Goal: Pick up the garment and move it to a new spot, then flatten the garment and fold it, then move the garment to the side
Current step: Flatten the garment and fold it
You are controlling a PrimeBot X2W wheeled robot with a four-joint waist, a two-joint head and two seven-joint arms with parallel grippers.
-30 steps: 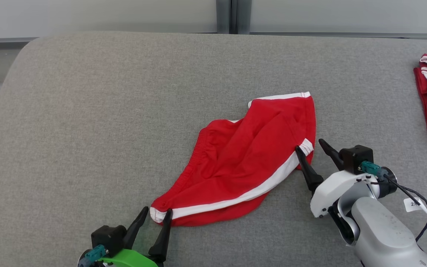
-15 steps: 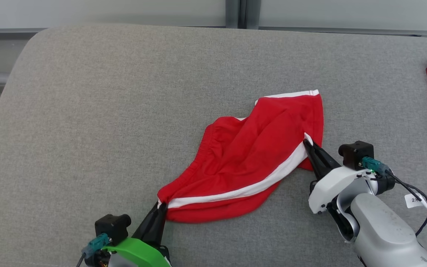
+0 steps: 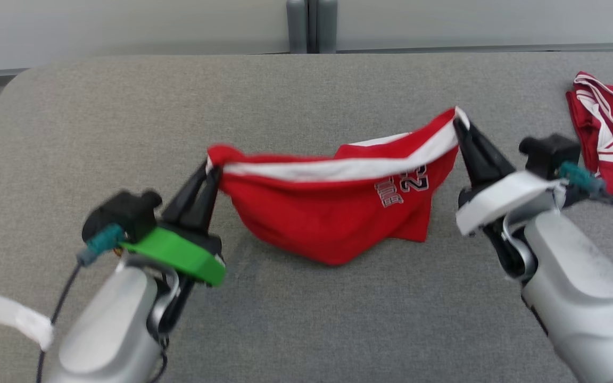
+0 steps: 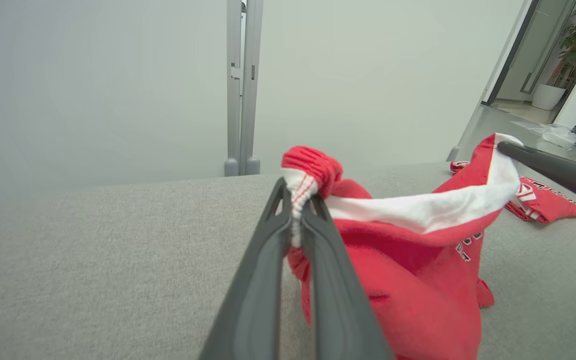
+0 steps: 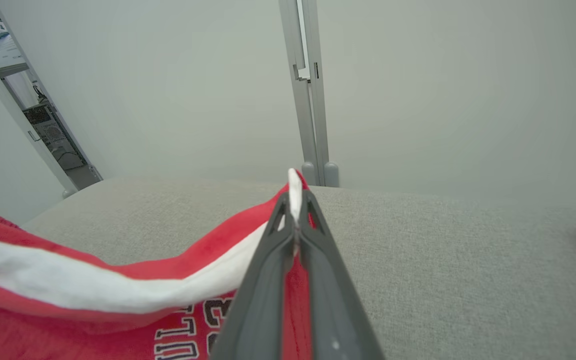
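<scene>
Item under inspection: one red garment (image 3: 333, 213), a pair of sports shorts with a white stripe (image 3: 338, 169) and printed lettering (image 3: 399, 191). It hangs as a sagging sling between the two tools, above the middle of the grey padded surface (image 3: 306, 319). The upper edge sags in a slack curve. The lowest fold seems to brush the surface, though contact cannot be confirmed.

Handling, as judged: thin, soft knit cloth, light, with no stiffness. It drapes and bunches freely and will slump where it is not held. It is not fragile and not notably slippery, but a small pinch could slide off under a sharp tug. The best hold points are the thicker seamed edges: the gathered elastic waistband and the hemmed end of the stripe. Both are in use.

Left tool (image 3: 213, 169): closed, pinching the gathered waistband corner, which bulges above the fingertips in the left wrist view.

Right tool (image 3: 458, 125): closed, clamping the far end of the white stripe. A sliver of white shows between the tips in the right wrist view.

Count: two tools, both gripping; one garment in hand; one second garment (image 3: 610, 138), red with white trim, lying folded at the far right of the surface, well apart.
</scene>
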